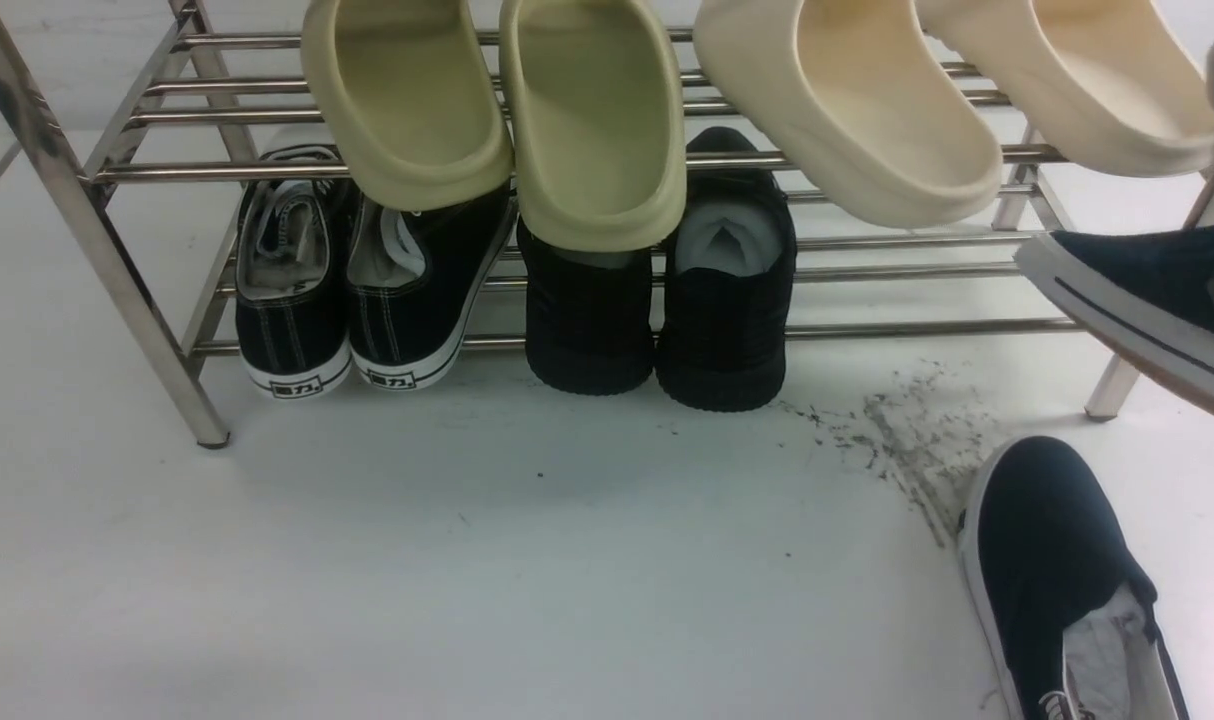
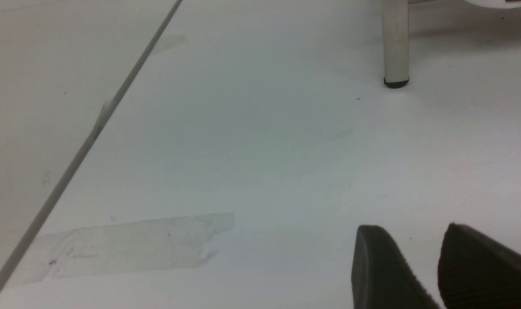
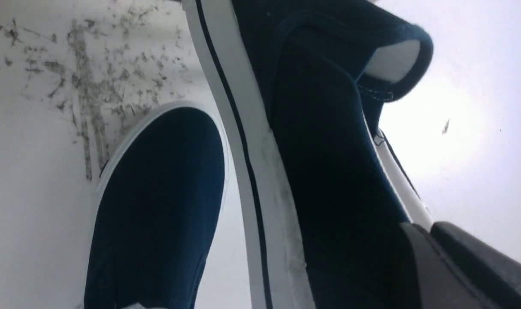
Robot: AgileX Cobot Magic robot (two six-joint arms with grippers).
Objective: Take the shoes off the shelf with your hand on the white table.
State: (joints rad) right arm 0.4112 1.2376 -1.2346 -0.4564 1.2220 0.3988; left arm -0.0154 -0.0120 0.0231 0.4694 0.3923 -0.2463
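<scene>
A white table (image 1: 567, 580), scuffed with dark grey at right of centre in the front view, was spread beneath a steel shoe rack (image 1: 927, 328). The right gripper (image 3: 419, 226) was closed narrowly on a navy slip-on (image 3: 329, 141), which was held above the table at the right edge of the front frame. Its mate (image 1: 1042, 540) was seen on the table at lower right. Black lace-ups (image 1: 287, 270) and all-black shoes (image 1: 724, 300) were racked below green clogs (image 1: 597, 120) and cream clogs (image 1: 867, 110). The left gripper (image 2: 415, 231) was parted slightly, with nothing held.

Sneaker (image 1: 1052, 560) before rack (image 1: 927, 328), clogs (image 1: 602, 130) on top
</scene>
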